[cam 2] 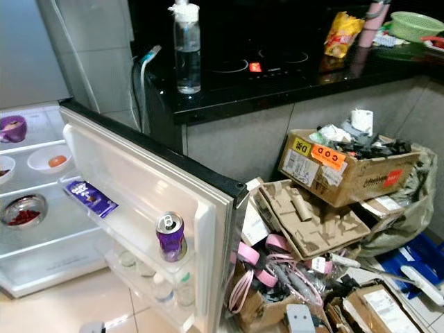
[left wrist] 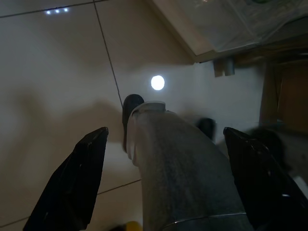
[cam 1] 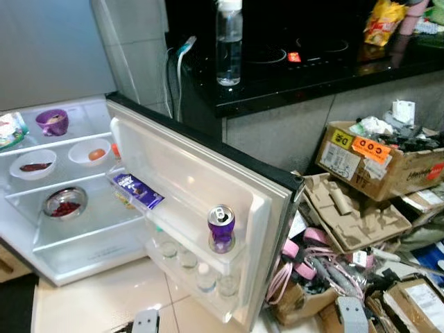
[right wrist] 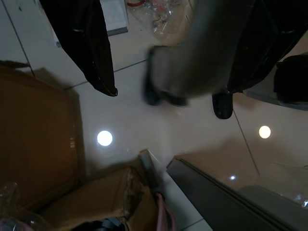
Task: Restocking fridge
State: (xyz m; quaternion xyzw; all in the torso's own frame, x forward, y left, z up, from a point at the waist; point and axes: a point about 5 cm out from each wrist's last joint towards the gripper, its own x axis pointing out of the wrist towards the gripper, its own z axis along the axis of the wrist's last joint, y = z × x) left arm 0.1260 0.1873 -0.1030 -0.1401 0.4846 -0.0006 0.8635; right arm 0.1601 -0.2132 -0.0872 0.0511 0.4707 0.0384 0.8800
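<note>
The small fridge [cam 1: 83, 250] stands open on the floor, its door [cam 1: 201, 184] swung toward me. A purple can [cam 1: 221, 227] and a purple chocolate bar [cam 1: 137, 191] sit on the door's upper shelf, with small bottles [cam 1: 205, 276] in the lower one. Inside are a purple cup [cam 1: 53, 121], two white bowls [cam 1: 90, 151] and a metal bowl [cam 1: 64, 203] of red bits. A clear water bottle [cam 1: 229, 45] stands on the black counter [cam 1: 312, 69]. Both arms hang low: my left gripper [left wrist: 164, 131] and right gripper [right wrist: 173, 91] are open over the floor tiles, holding nothing.
Cardboard boxes [cam 1: 378, 163] full of clutter, flattened pulp trays [cam 1: 347, 215] and pink cables [cam 1: 298, 260] crowd the floor right of the door. A yellow snack bag [cam 1: 381, 21] lies on the counter. Beige floor tiles [cam 1: 104, 298] lie in front of the fridge.
</note>
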